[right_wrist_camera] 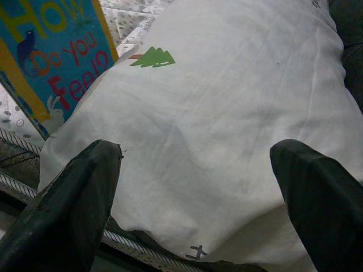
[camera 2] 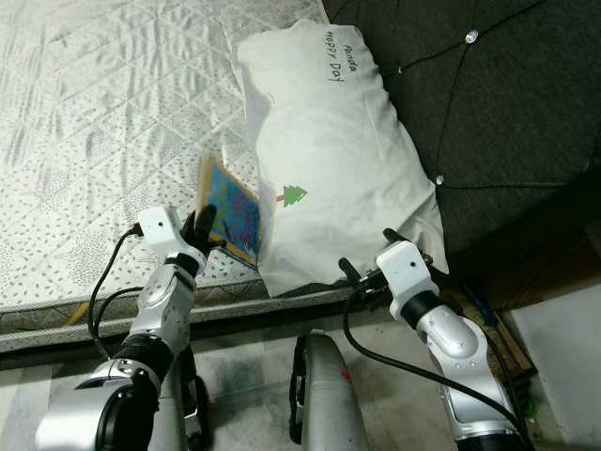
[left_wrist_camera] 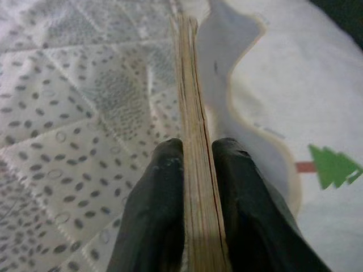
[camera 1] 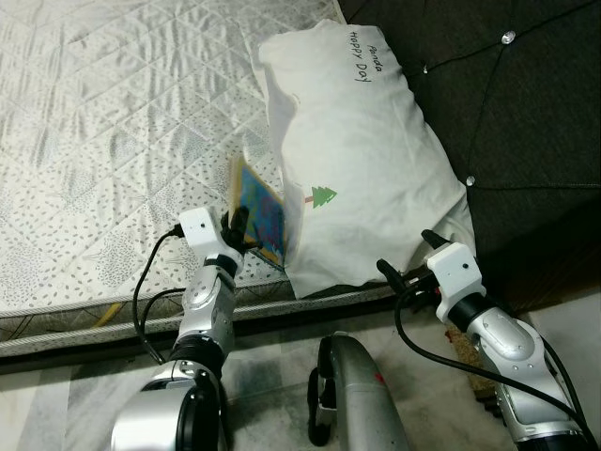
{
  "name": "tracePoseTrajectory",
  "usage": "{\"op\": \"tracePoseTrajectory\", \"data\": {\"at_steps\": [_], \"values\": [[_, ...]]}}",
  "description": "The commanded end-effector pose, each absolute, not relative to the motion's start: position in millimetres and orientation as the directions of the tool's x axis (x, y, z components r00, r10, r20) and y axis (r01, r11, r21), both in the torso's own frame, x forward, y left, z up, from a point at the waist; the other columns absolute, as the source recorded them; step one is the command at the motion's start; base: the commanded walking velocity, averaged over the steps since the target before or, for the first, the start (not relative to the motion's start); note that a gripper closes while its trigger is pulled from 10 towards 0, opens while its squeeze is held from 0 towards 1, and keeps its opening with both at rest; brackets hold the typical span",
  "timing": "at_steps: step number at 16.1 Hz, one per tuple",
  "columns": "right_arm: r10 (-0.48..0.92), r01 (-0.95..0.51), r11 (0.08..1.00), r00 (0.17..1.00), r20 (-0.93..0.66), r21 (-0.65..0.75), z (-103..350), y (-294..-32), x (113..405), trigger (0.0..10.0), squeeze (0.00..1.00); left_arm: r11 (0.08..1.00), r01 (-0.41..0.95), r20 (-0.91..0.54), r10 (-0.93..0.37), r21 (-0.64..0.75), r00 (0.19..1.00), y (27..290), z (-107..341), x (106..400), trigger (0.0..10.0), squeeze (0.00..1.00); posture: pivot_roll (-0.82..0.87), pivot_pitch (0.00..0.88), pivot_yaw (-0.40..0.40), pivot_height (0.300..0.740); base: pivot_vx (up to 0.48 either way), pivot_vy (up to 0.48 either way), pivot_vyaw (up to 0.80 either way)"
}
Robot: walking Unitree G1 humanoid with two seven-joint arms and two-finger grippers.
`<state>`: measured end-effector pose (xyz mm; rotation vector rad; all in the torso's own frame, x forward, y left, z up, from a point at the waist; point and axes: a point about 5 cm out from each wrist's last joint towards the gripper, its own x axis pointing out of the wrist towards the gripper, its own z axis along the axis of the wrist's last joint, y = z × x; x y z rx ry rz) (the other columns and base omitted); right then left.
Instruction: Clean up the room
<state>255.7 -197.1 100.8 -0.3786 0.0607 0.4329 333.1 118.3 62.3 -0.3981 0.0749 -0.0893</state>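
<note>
The left pincer [camera 1: 237,228] is clamped on the upper edge of a picture book [camera 1: 259,214], its two black fingers [left_wrist_camera: 156,215] pressed against either cover. The book stands nearly upright on the bed [camera 1: 103,141], its far edge touching the white pillow [camera 1: 362,160]. The pillow, marked with a small green tree [camera 1: 322,196], lies on the bed's corner against the dark tufted headboard [camera 1: 507,122]. The right pincer [camera 1: 406,275] hovers just beside the pillow's near end, fingers spread wide apart and gripping nothing. The book's blue cover with coloured lettering faces the pillow.
</note>
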Motion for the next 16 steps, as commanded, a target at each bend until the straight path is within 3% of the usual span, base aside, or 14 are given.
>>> {"op": "tracePoseTrajectory", "data": {"at_steps": [1,16], "values": [[0.391,-0.418,0.839,0.908,-0.147,-0.348,99,-200,253,10.0,0.00,0.919,0.071,-0.088,-0.114,-0.388,0.990,115,56,330,10.0,1.00,-0.25,0.247,-0.099,0.638,0.000,0.000,0.00],[0.409,-0.422,0.847,0.906,-0.112,-0.322,93,-182,267,10.0,0.00,0.951,-0.062,-0.038,0.053,-0.303,0.998,164,67,332,10.0,1.00,-0.18,0.174,-0.077,0.638,0.000,0.000,0.00]]}}
